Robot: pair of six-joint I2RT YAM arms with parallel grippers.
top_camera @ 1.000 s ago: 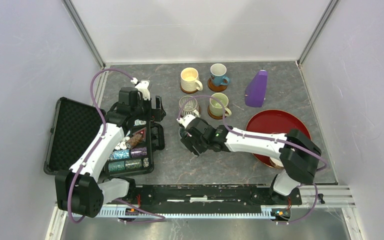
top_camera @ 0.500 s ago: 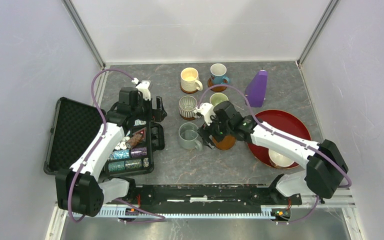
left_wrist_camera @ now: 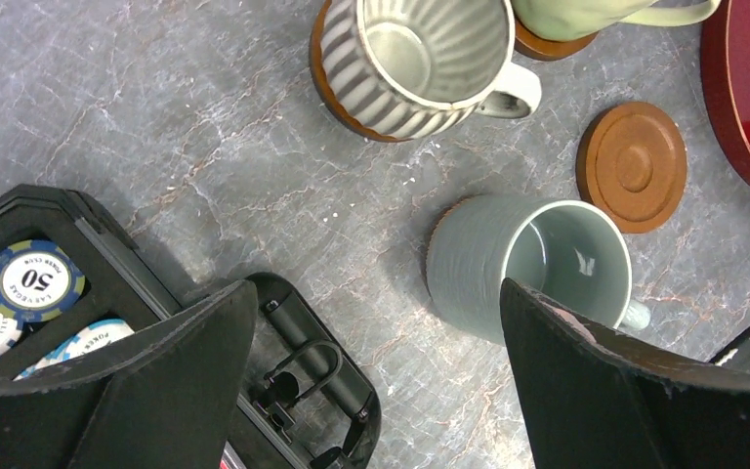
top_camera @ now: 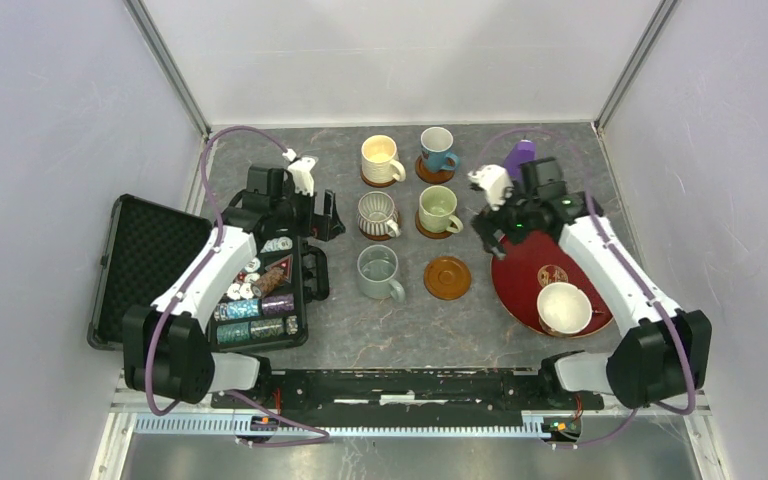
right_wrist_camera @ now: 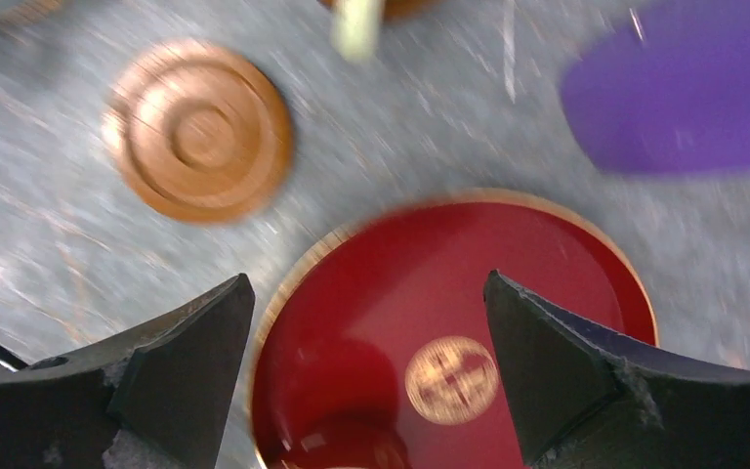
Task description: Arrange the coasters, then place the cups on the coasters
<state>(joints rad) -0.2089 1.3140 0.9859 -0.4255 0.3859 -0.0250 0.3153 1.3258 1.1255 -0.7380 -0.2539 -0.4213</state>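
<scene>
Four cups stand on coasters: cream [top_camera: 382,158], blue [top_camera: 437,150], grey striped [top_camera: 376,213] and pale green [top_camera: 437,209]. A grey-blue [top_camera: 377,271] cup stands without a coaster. One bare brown coaster [top_camera: 447,277] lies right of the grey-blue cup [left_wrist_camera: 537,264]. A white cup [top_camera: 563,307] sits in the red tray [top_camera: 520,285]. My right gripper [top_camera: 490,232] hangs open above the tray's left rim [right_wrist_camera: 283,293], holding nothing, with the bare coaster [right_wrist_camera: 198,129] off to its left. My left gripper [top_camera: 322,215] is open and empty, left of the striped cup [left_wrist_camera: 420,59].
An open black case [top_camera: 150,265] of poker chips [left_wrist_camera: 34,280] lies under the left arm. A purple cone [top_camera: 518,158] stands behind the right gripper. Side walls close in the table.
The right gripper has let go of the grey-blue cup, opened wider and swung right and back to the red tray. The left gripper shifted slightly right.
</scene>
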